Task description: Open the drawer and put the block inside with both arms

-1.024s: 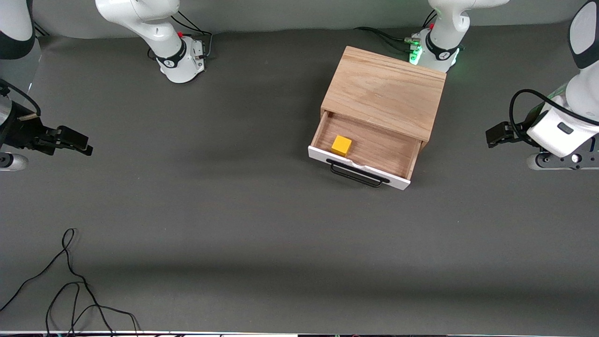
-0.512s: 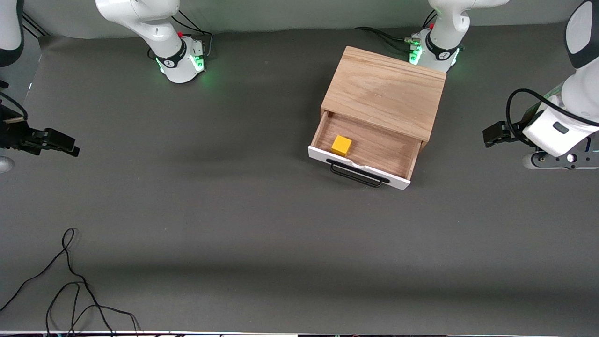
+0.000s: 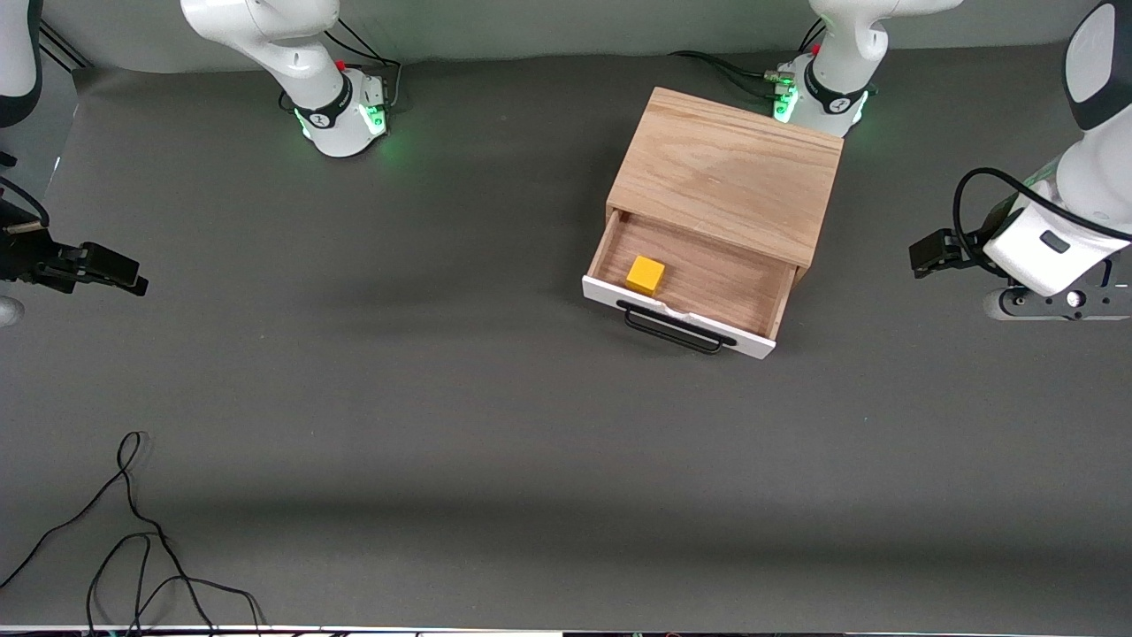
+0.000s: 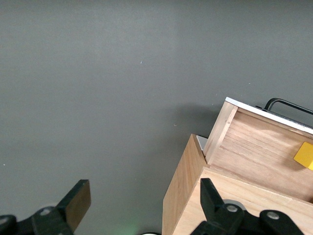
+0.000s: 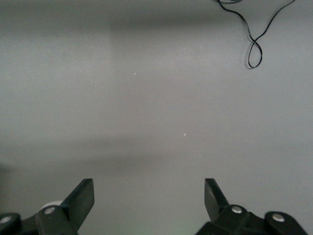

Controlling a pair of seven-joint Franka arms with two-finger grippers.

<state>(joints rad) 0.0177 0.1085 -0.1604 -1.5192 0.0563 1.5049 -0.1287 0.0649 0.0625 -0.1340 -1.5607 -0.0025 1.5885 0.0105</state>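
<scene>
The light oak box (image 3: 727,172) stands near the left arm's base. Its drawer (image 3: 707,283) is pulled open toward the front camera, with white front panel and black wire handle (image 3: 676,330). The yellow block (image 3: 646,275) lies inside the drawer, at the end toward the right arm; it also shows in the left wrist view (image 4: 305,155). My left gripper (image 3: 929,253) is open and empty, up beside the box at the left arm's end of the table. My right gripper (image 3: 115,270) is open and empty over bare table at the right arm's end.
A loose black cable (image 3: 133,531) lies on the grey table cover near the front camera, toward the right arm's end. It also shows in the right wrist view (image 5: 254,34). Both arm bases glow green.
My right gripper has drawn back a little toward its own end of the table. The right arm's base light has turned green. The drawer and block have not moved.
</scene>
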